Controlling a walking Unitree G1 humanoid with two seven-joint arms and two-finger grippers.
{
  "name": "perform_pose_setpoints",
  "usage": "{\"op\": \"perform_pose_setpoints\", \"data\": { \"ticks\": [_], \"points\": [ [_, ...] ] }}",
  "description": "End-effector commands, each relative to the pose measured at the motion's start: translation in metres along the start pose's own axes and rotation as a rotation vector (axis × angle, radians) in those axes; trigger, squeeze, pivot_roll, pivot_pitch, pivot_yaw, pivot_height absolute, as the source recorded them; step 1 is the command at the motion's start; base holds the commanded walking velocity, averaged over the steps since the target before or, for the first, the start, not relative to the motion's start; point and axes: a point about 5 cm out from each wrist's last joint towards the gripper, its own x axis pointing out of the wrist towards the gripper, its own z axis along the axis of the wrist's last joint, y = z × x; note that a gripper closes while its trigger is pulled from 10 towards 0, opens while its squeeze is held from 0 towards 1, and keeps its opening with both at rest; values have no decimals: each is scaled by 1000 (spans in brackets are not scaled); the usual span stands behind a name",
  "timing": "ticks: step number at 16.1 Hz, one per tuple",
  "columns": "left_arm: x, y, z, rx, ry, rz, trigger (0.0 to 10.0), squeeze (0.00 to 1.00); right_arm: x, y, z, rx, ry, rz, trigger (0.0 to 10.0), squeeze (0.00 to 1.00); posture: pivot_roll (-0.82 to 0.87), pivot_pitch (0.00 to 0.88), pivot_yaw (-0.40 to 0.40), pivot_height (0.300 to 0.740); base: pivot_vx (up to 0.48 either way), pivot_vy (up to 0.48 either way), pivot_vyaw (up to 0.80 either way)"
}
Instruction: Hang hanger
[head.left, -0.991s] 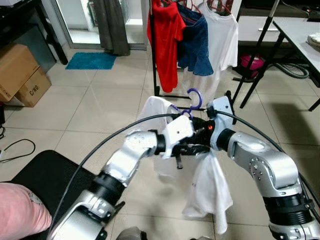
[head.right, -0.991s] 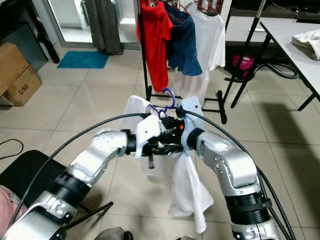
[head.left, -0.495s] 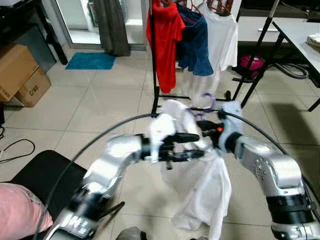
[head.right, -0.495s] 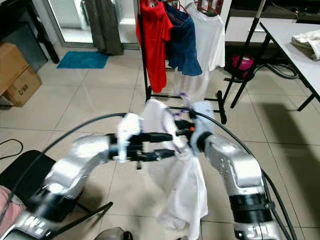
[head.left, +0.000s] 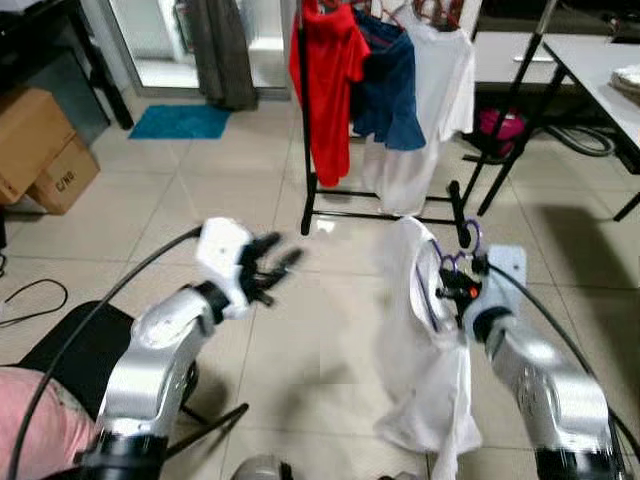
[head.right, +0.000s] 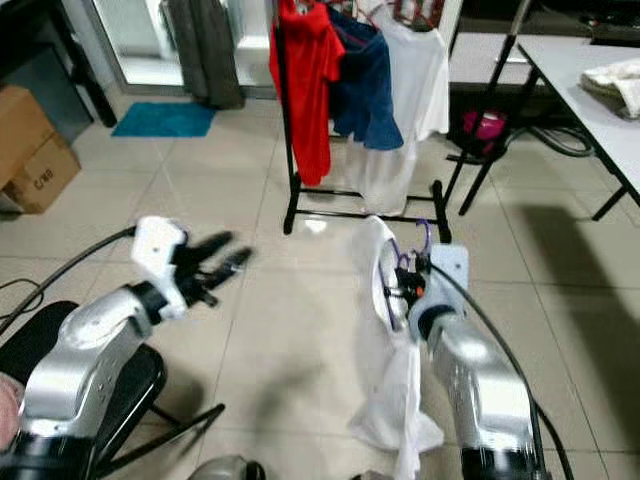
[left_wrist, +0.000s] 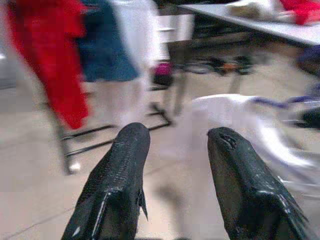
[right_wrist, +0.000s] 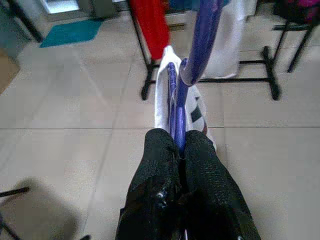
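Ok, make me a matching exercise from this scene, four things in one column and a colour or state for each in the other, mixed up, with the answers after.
Things:
1. left hand
2. right hand
3. hanger
4. shirt on the rack's left end

Colour or state:
A. purple
B. red
C. open, holding nothing
D. shut on the hanger

Pairs: 1-C, 2-D, 3-A, 4-B

Two silver, rounded metal arms, left (head.left: 160, 345) and right (head.left: 545, 385), carry black ribbed joint rings, white wrist housings and looping black cables (head.right: 60, 275). Each ends in a gripper of two long, textured black fingers: left gripper (left_wrist: 175, 165), right gripper (right_wrist: 181, 155).
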Motion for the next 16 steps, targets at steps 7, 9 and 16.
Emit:
{"op": "perform_pose_setpoints", "data": {
  "ticks": [7,9,16],
  "points": [
    [5,-11,-12,110,27,155,10000,0,-17,12,7,81,-173,-82,10000,0,85,4,45,740,184,0,-343],
    [14,-14,-7,38,0,178,10000,0,-14,11,13,68,-227,-99,10000,0,81,0,49,740,330,0,-638],
    [20,-12,-7,58,4,187,10000,0,-13,18,12,79,-233,-62,10000,0,76,0,45,740,334,0,0]
  ]
}}
